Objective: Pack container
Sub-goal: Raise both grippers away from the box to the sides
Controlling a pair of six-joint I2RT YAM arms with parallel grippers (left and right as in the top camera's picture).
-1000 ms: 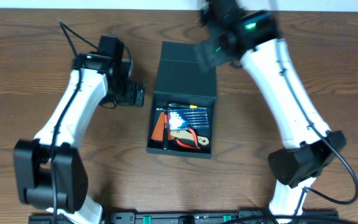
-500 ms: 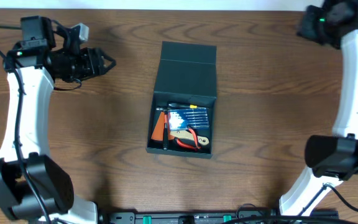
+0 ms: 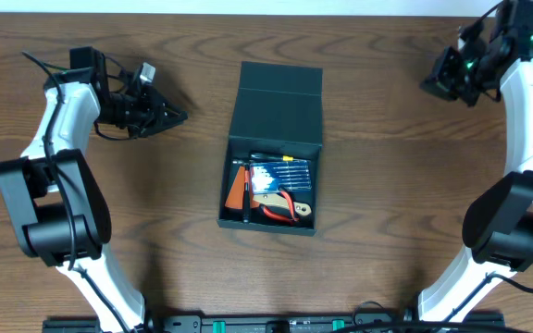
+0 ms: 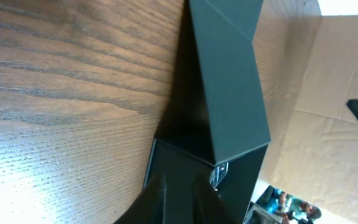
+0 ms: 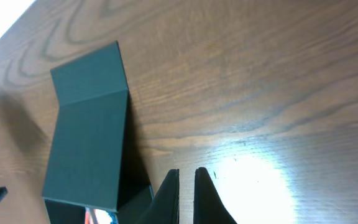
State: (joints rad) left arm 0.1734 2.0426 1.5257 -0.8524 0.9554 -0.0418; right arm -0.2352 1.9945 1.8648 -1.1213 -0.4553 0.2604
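Note:
The dark teal container (image 3: 271, 224) sits mid-table, its flap lid (image 3: 278, 104) raised at the far side. Inside lie an orange-handled tool (image 3: 237, 190), a blue pack of small drivers (image 3: 283, 174) and red-handled pliers (image 3: 280, 209). My left gripper (image 3: 179, 117) hovers left of the container, pointing at it, jaws together and empty. My right gripper (image 3: 430, 85) is far off at the back right, shut and empty. The left wrist view shows the container (image 4: 229, 81) ahead of my left gripper (image 4: 180, 180). In the right wrist view the container (image 5: 89, 143) lies left of my right gripper (image 5: 185, 171).
Bare brown wood table (image 3: 387, 259) surrounds the container on all sides. A tan cardboard surface (image 4: 328, 93) shows beyond the table in the left wrist view. A black rail (image 3: 266, 324) runs along the front edge.
The right arm has swung away from the container to the table's right side. Both grippers, open a second ago, have closed with nothing in them.

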